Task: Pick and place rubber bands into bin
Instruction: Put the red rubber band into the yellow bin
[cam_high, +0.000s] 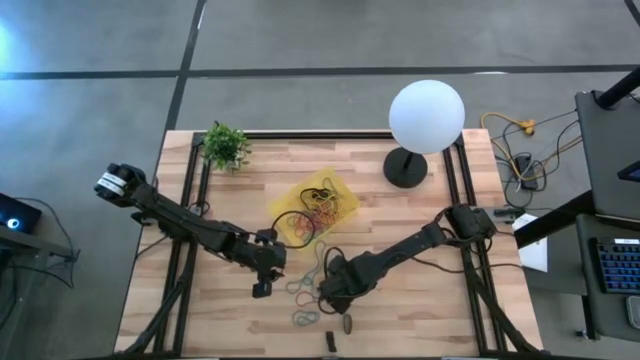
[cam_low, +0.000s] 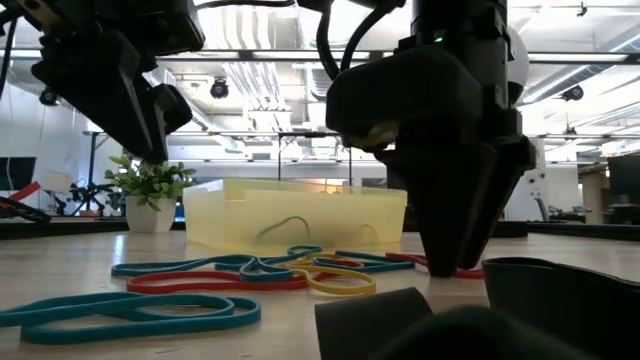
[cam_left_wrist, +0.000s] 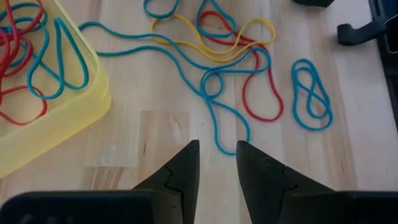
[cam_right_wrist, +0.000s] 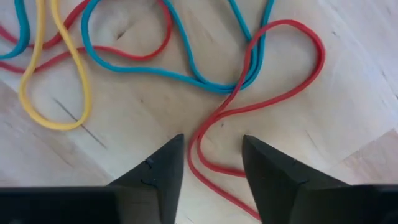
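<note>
Fingers of my right gripper (cam_right_wrist: 211, 163) are straddling, unclenched, a thin red rubber loop (cam_right_wrist: 261, 106).
Overhead I am seeing the translucent yellow bin (cam_high: 340, 189) on pale wood; left gripper (cam_left_wrist: 216, 163) is hovering parted.

From above, the loose rubber bands (cam_high: 306, 287) on the bench are too tiny to count, partly hidden under the right tool (cam_high: 330, 292).

We see a wooden worktop (cam_high: 230, 300) with a yellow bin (cam_high: 340, 190), a little green plant (cam_high: 226, 146) and a lamp with a white ball (cam_high: 426, 116) on it. Loose rubber bands (cam_high: 306, 290) lie on the wood near the bin, and two small dark pieces (cam_high: 331, 341) sit by the front edge.
</note>
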